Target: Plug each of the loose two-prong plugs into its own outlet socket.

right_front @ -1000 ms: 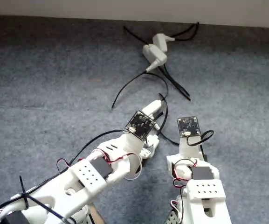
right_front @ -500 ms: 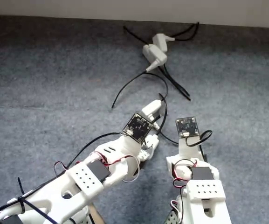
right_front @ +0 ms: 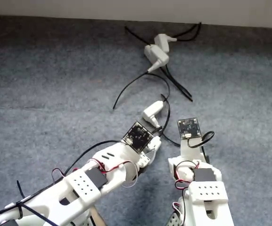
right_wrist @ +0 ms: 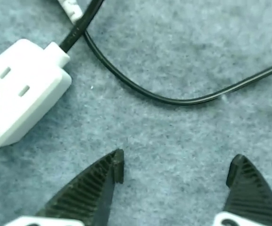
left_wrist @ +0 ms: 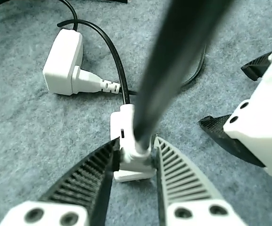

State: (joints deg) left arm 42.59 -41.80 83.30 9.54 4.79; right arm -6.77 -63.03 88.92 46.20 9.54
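Over the grey carpet (right_front: 41,94), your right gripper (right_wrist: 177,162) hangs spread wide near a white socket block (right_wrist: 25,89), two slots showing, one end cut off at the edge. Your left gripper (left_wrist: 135,147) is clamped on a white plug (left_wrist: 128,167), its prongs hidden, with a blurred black cord (left_wrist: 173,66) crossing in front of it.

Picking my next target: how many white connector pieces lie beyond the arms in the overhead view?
3. The far piece and, touching it, the middle piece lie near the carpet's back edge; the near piece lies just ahead of the arms. Others may hide under the arms.
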